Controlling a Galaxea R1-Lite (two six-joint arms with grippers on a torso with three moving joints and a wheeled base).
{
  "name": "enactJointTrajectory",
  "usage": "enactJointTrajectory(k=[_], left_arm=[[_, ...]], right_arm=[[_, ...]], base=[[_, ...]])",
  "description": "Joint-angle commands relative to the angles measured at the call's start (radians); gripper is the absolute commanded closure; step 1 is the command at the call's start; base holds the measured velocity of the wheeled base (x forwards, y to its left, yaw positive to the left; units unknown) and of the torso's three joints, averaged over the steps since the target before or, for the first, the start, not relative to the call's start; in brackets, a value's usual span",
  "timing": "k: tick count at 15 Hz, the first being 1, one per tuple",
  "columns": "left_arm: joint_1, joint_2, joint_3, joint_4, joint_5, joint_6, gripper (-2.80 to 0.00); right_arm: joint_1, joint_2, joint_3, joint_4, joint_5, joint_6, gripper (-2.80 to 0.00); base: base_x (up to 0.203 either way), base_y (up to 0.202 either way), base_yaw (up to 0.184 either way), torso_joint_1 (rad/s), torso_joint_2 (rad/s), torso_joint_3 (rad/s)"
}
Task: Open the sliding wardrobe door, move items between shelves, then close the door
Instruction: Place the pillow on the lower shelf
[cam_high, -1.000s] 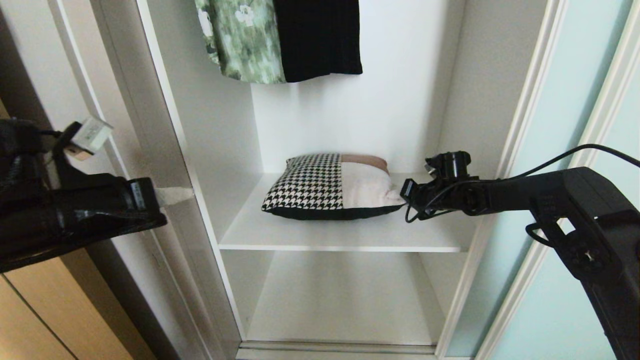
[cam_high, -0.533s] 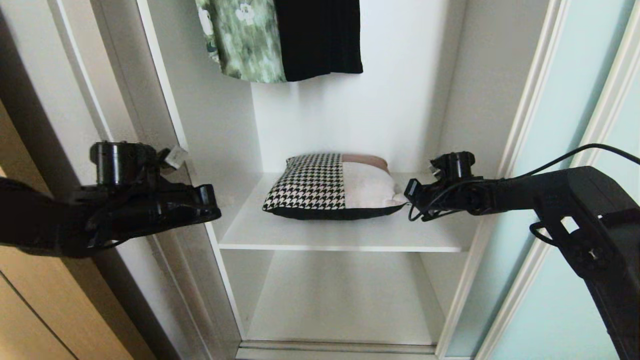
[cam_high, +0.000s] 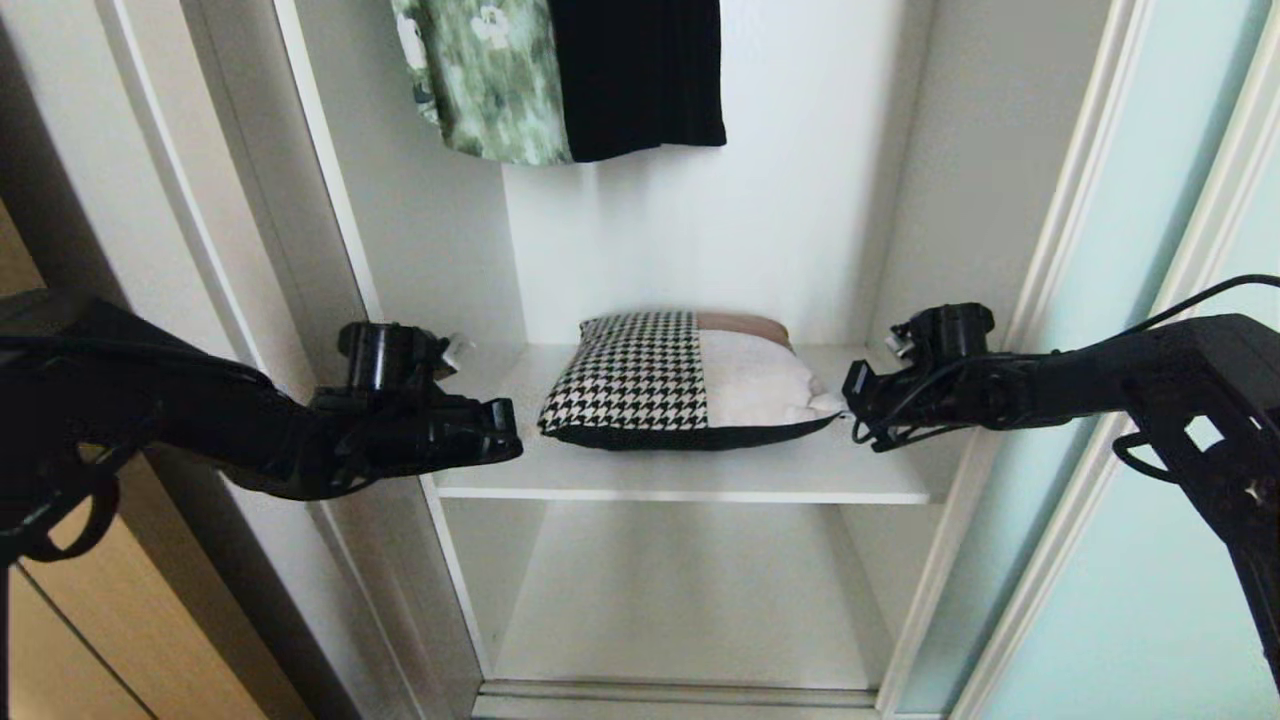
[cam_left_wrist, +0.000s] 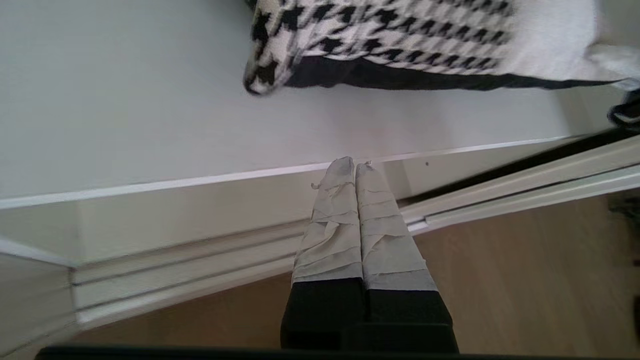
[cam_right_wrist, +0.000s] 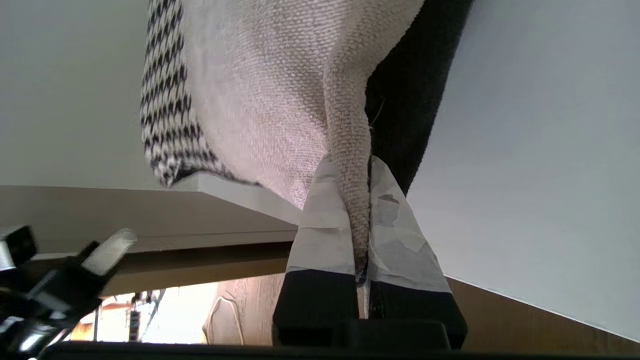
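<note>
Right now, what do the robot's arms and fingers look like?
Both arms are black, chunky and jointed. The right arm trails a thin black cable. The left arm carries a round black camera. Each gripper's fingers are narrow black bars wrapped in pale grey-white tape, peeling on the right fingers.

Two garments hang at the top of the compartment, side by side and touching: a green floral one (cam_high: 480, 85) on the left and a black one (cam_high: 640, 75) on the right, its hem ending slightly higher. Both hang against the white back wall (cam_high: 760, 230). Far left stands a tan wood door (cam_high: 60, 640) — only its lower part shows. Below the opening runs a pale floor track (cam_high: 680, 700), and the wrist views show a wood floor (cam_left_wrist: 525, 280) beneath.
</note>
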Motion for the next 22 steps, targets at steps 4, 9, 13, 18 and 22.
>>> enactJointTrajectory(k=[4,9,13,18,22], left_arm=[[-0.026,0.109,-0.156,0.006,0.03,-0.115,-2.8],[-0.04,0.156,-0.203,0.011,0.041,-0.122,-2.8],[-0.036,0.202,-0.226,0.012,0.045,-0.117,-2.8],[-0.036,0.253,-0.314,-0.004,0.072,-0.121,-2.8],[-0.038,0.304,-0.36,-0.005,0.074,-0.125,-2.8]], right_arm=[[-0.02,0.023,0.019,-0.022,0.017,0.005,0.0],[-0.018,0.013,0.042,-0.024,0.023,-0.02,0.0],[-0.019,0.009,0.042,-0.024,0.024,-0.023,0.0],[-0.017,0.017,0.044,-0.037,0.023,-0.02,0.0],[-0.017,0.014,0.058,-0.047,0.023,-0.023,0.0]], base=[[0.0,0.0,0.0,0.0,0.0,0.0],[0.0,0.0,0.0,0.0,0.0,0.0],[0.0,0.0,0.0,0.0,0.0,0.0],[0.0,0.0,0.0,0.0,0.0,0.0],[0.0,0.0,0.0,0.0,0.0,0.0]])
